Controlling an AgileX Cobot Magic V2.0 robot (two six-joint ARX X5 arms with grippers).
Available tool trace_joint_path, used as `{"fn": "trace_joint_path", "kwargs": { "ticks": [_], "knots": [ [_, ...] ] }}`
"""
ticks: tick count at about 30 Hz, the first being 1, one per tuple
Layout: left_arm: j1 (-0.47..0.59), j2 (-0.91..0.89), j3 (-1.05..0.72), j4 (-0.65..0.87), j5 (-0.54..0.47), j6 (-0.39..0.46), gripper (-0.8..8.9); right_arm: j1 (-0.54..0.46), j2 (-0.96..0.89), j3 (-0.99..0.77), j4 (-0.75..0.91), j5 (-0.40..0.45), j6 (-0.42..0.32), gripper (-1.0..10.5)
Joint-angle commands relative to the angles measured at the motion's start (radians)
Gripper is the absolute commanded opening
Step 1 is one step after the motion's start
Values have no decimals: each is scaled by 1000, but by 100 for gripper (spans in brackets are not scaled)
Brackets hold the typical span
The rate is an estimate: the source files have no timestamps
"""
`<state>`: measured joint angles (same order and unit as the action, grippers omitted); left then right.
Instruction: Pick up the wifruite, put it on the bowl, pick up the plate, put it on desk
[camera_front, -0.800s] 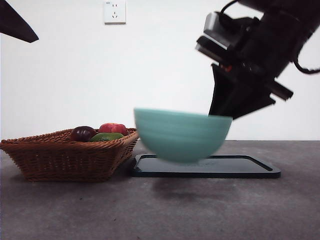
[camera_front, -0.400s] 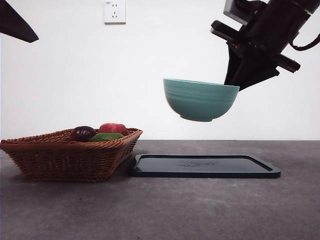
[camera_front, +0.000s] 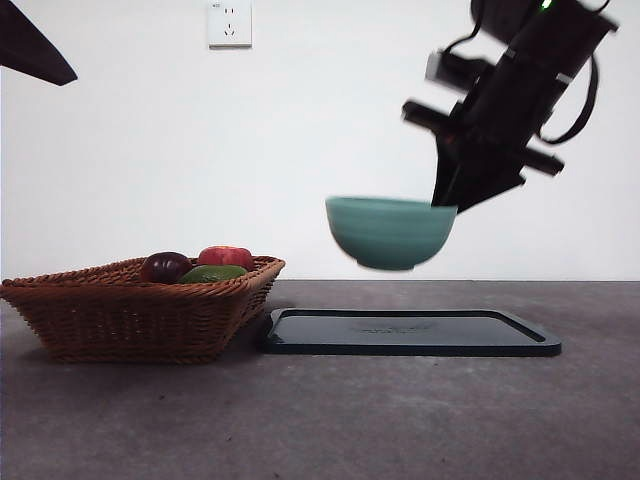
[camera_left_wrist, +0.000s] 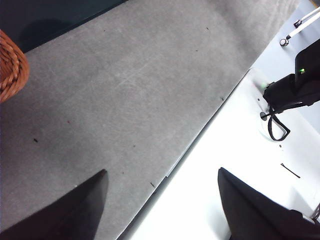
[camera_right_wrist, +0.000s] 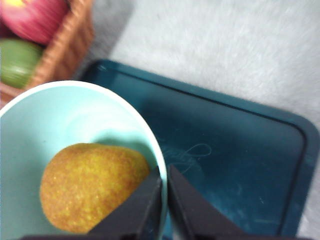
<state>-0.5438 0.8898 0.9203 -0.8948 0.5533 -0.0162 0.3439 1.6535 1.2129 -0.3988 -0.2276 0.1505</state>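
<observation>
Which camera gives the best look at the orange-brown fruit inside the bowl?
The right wrist view: it looks down into the bowl, where the wifruite lies large by the right gripper shut on the rim. In the front view the bowl's wall hides it. The left wrist view shows neither.

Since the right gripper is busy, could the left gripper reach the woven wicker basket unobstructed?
Probably yes. The left gripper hangs open over bare grey desk, the woven wicker basket close by, nothing between. The right gripper holds the mint-teal bowl elsewhere.
</observation>
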Motion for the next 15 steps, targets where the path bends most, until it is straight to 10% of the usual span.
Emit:
{"fn": "trace_joint_path", "kwargs": {
  "ticks": [1,15],
  "knots": [
    [-6,5,10,4,5,12,344,3,67,32,10,-1,-39,10],
    [-6,5,10,3,6,12,344,2,172,45,73,1,-117,10]
  ]
}}
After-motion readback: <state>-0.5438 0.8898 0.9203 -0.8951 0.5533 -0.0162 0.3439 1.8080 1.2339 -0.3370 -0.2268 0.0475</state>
